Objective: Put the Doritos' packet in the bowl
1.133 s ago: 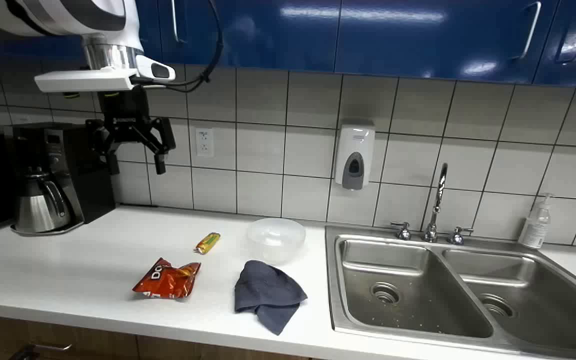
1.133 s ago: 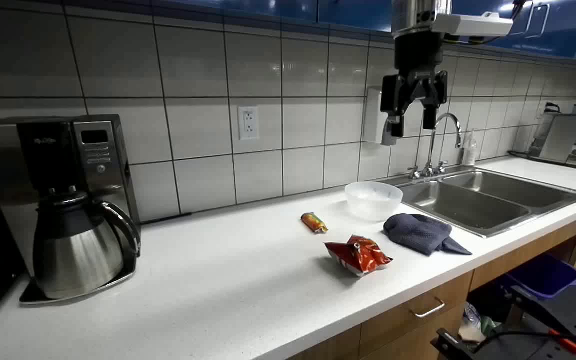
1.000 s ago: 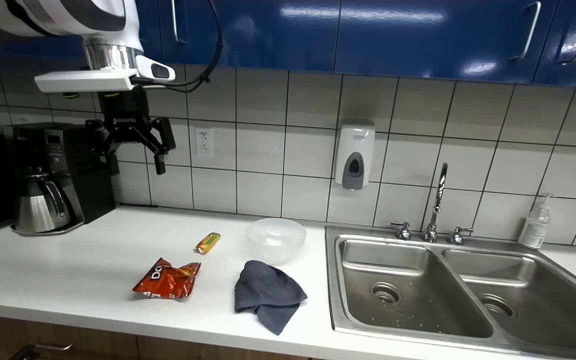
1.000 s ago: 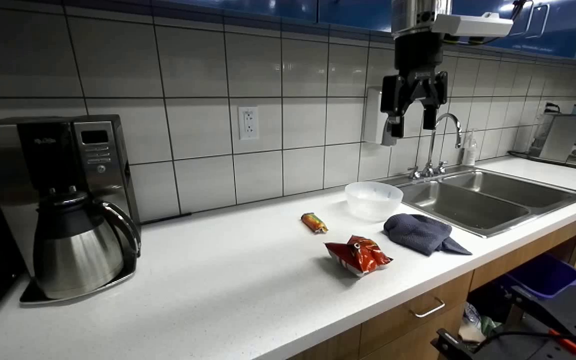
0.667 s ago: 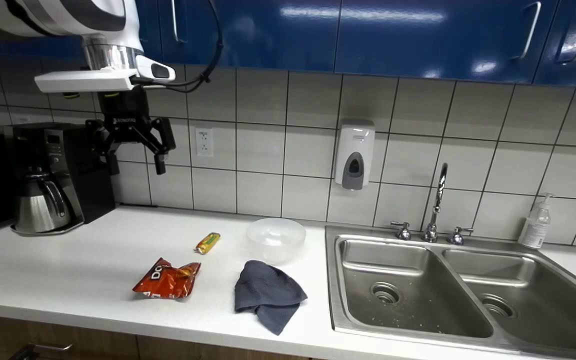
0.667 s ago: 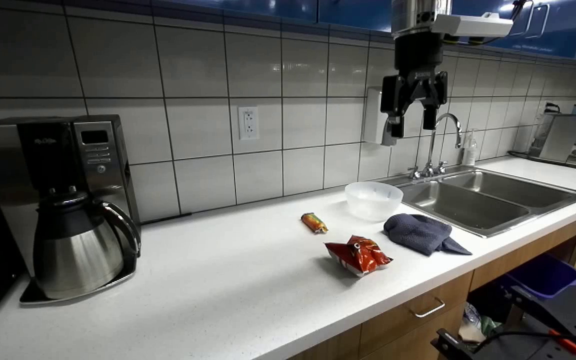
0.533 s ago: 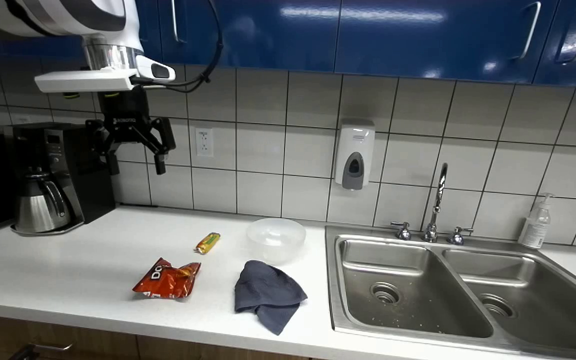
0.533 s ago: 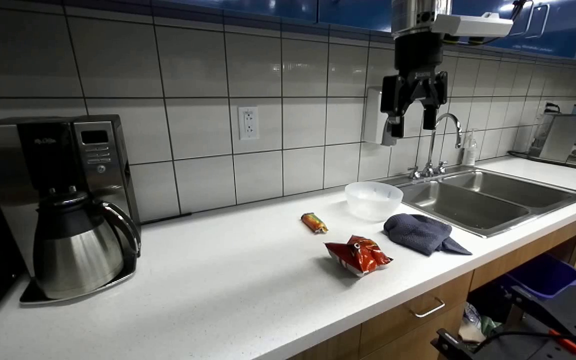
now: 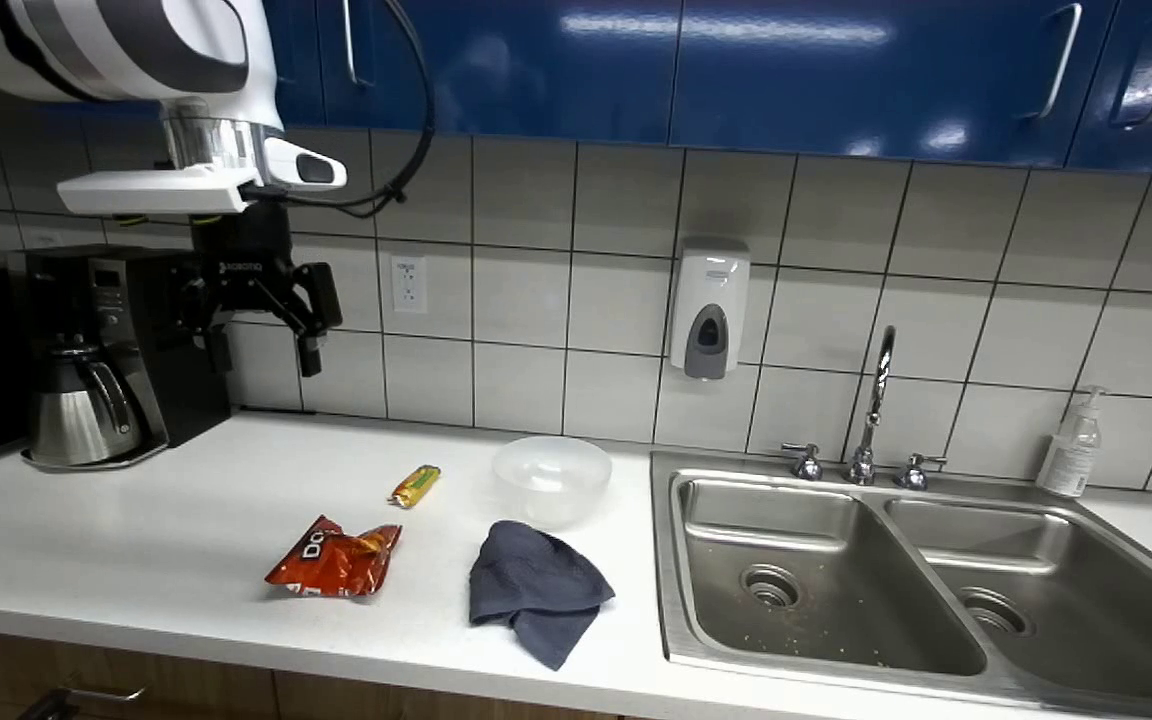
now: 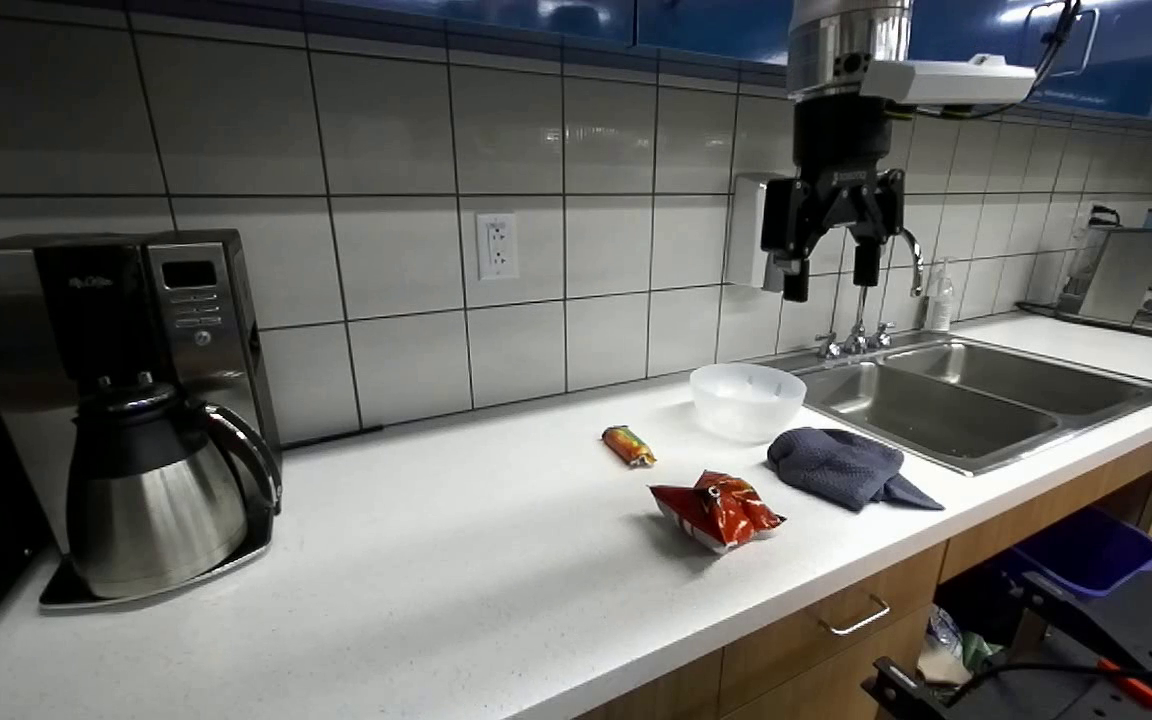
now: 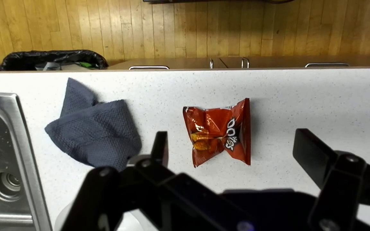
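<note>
The Doritos' packet [image 9: 336, 562], red-orange and crinkly, lies on the white counter in both exterior views [image 10: 721, 512]. In the wrist view the packet [image 11: 217, 131] appears between and beyond the spread fingers. The translucent whitish bowl [image 9: 551, 480] stands upright near the tiled wall, also in an exterior view [image 10: 748, 402]. In the wrist view only a pale part of the bowl [image 11: 129, 223] shows at the bottom left, mostly hidden by the gripper. My gripper [image 9: 263, 357] is open and empty, high above the counter [image 10: 831, 277]. It touches nothing; its fingers also show in the wrist view [image 11: 231, 142].
A dark blue-grey cloth [image 9: 539, 590] lies in front of the bowl. A small yellow wrapper [image 9: 415, 486] lies between packet and bowl. The steel sink [image 9: 671, 560] is beside the bowl and cloth. A coffee maker [image 10: 156, 480] stands at the counter's other end.
The arm and open gripper have moved down, and slightly to the side, in both exterior views. The packet, bowl, cloth and wrapper have not moved.
</note>
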You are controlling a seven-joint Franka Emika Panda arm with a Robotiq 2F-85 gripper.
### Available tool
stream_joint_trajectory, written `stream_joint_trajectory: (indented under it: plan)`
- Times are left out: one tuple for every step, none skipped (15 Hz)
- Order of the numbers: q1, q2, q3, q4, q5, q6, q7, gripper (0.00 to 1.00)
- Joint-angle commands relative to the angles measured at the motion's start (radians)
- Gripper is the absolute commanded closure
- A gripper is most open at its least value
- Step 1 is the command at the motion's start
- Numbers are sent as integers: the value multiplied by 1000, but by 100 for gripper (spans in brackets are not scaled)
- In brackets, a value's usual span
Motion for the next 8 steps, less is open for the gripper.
stream_joint_trajectory:
  plan:
    - [-27,-3,28,-71,4,89,138,0]
    - [-31,8,35,-86,4,119,185,0]
    - [-33,18,40,-99,7,147,224,0]
    - [-38,30,48,-111,6,183,275,0]
    - [-47,45,59,-122,1,223,331,0]
    - [-55,67,70,-128,0,257,387,0]
    - [-64,89,81,-132,-4,289,440,0]
    - [-74,121,96,-133,-10,325,500,0]
